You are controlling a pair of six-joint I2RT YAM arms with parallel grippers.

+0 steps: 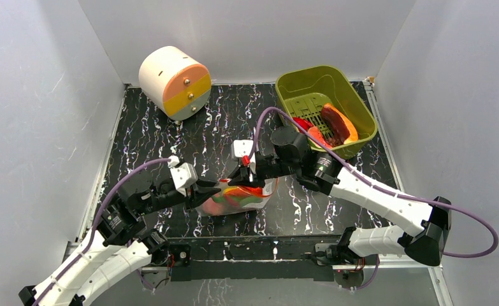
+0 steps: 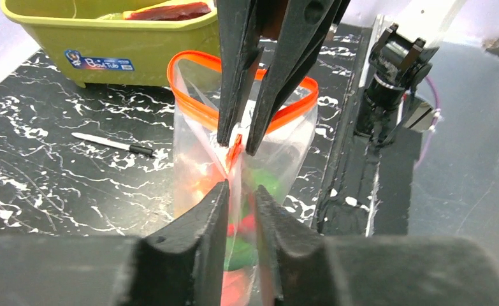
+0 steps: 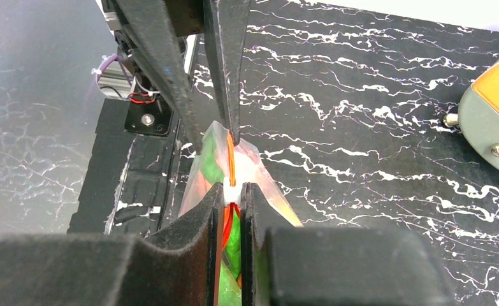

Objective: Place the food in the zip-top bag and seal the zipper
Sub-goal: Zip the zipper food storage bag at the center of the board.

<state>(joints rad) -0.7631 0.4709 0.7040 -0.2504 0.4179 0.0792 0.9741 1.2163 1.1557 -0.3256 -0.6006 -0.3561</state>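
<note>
since the zipper (image 2: 192, 54) has to be run shut, my right gripper (image 3: 232, 191) is clamped on the strip at its white slider (image 2: 237, 135); my left gripper (image 2: 240, 191) has its fingers a little apart around the bag's other end, loose rather than pinching, i judge; zip-top bag (image 1: 234, 199) sits mid-table between both arms, mouth up; strip's long axis runs gripper to gripper; closed between them, open loop beyond my right fingers; food (image 3: 209, 167) shows inside; toy pieces (image 1: 336, 124) lie in the green tub (image 1: 310, 78), but filling looks finished
</note>
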